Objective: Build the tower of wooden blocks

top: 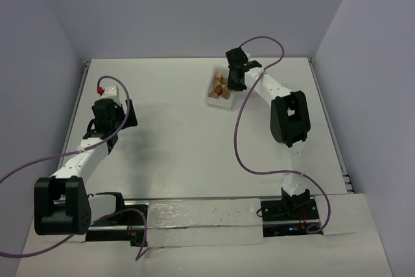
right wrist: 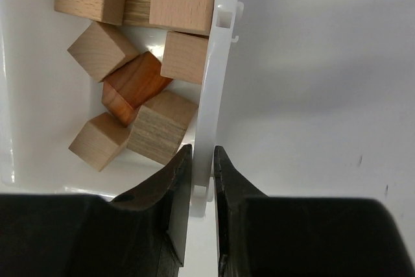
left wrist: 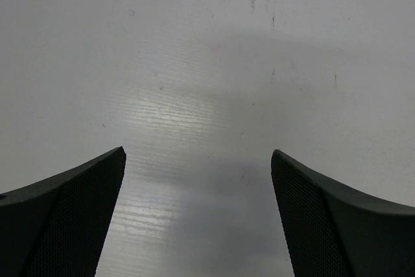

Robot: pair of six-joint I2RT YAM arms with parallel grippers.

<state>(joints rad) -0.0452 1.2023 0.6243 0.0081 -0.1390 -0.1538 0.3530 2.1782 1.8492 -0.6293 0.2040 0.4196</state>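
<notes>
**A:** Wood blocks (right wrist: 133, 85), where are they?

**B:** All in the white tray (right wrist: 211, 82), a loose jumble lying on its floor. Most are pale tan, one is reddish-brown, and one is a greyer brown with a clear grain. The overhead view shows the tray at the far side of the worktop (left wrist: 207, 63), right of the middle.

**A:** And the right fingers (right wrist: 181, 173)?

**B:** Almost closed, pinching the tray's thin side wall between them. One finger is inside the tray, right by the greyer block, though I cannot tell if it touches it. The other finger is outside the wall, over the worktop.

**A:** The left fingers (left wrist: 78, 218)?

**B:** Spread wide with nothing between them, pointing down at the worktop on the left side, well apart from the tray. The tips do not touch the surface
</notes>
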